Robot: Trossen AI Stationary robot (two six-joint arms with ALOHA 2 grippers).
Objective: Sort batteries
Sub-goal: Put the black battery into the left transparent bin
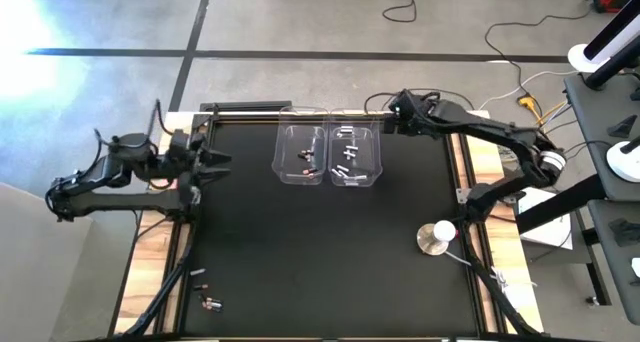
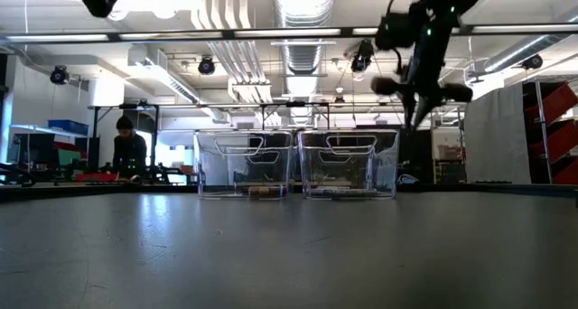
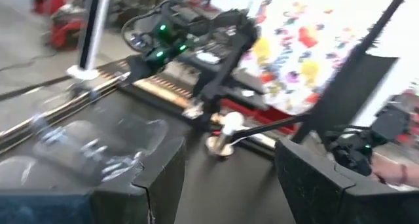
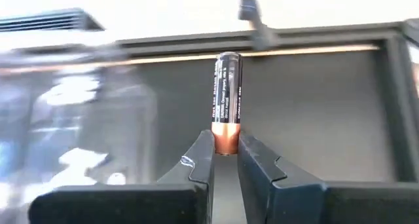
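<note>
I have one battery (image 4: 226, 103) pinched by its copper end between the right gripper (image 4: 225, 160) fingers, the dark body sticking out past the tips. In the high view that right gripper (image 1: 396, 110) sits at the upper middle of the frame, just right of the two clear bins, up at the far edge of the black mat (image 1: 300, 242).

The right bin (image 1: 354, 154) already has several pale batteries lying in it; the left bin (image 1: 302, 154) holds what look like a couple of dark ones, though from overhead they are too small for me to be sure of the colours. So the sorting is well under way. Still to do: the battery I'm carrying has to go into a bin, and a few loose batteries (image 1: 205, 290) remain on the mat in the lower left of the high view.

The left gripper (image 1: 213, 163) waits at the left edge of the mat, centre-left of the frame, fingers spread and holding nothing. A round white-and-metal disc (image 1: 436, 238) stands at the lower right, well apart from the bins.
</note>
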